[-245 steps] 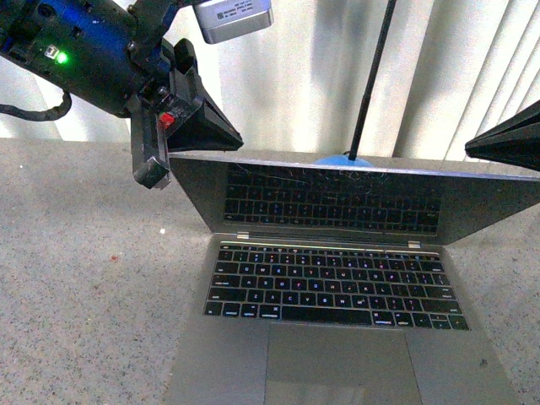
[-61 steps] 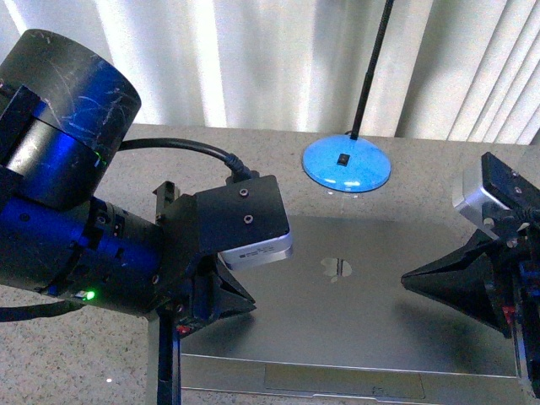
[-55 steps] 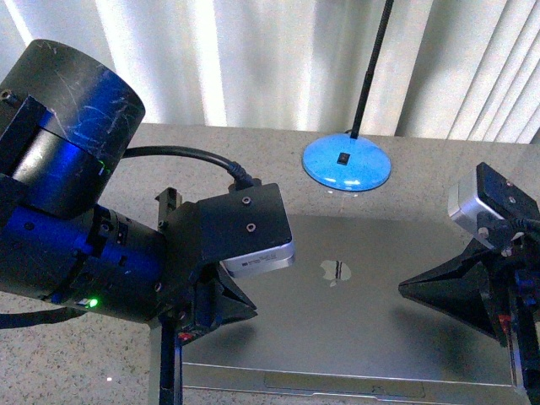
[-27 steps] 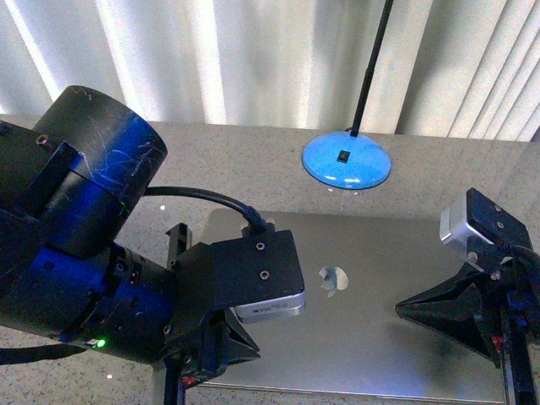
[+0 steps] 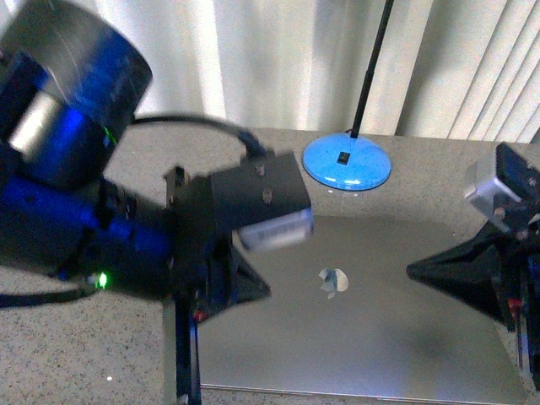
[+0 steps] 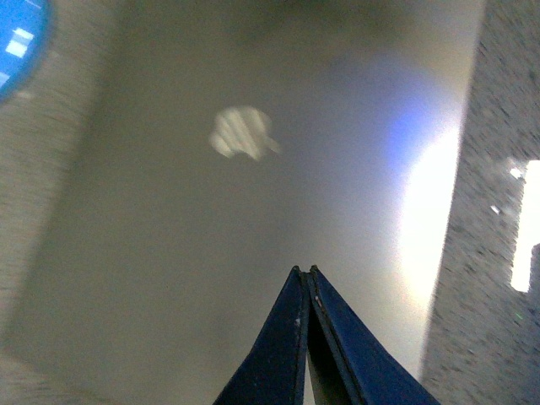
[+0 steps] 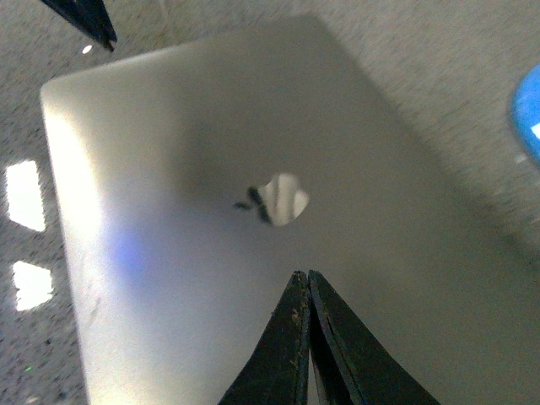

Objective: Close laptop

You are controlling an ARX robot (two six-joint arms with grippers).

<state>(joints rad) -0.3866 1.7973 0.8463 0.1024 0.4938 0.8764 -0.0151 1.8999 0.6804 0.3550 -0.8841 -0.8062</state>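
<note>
- The laptop (image 5: pixel 363 337) lies shut on the speckled table (image 5: pixel 76 337), with its silver lid flat and the pale apple logo (image 5: pixel 332 280) facing up.
- The left gripper (image 6: pixel 304 272) has its fingers pressed together and holds nothing. It is over the lid's left part.
- The right gripper (image 7: pixel 302 277) is likewise closed and empty, over the lid's right part, pointing at the logo.
- Blur in the left wrist view makes it unclear whether either tip touches the lid.
- A blue round base (image 5: pixel 347 163) with a thin black pole (image 5: pixel 371 67) stands just behind the laptop.

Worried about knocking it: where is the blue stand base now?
Front view: the blue stand base sits on the table behind the laptop, apart from its far edge, near centre.
</note>
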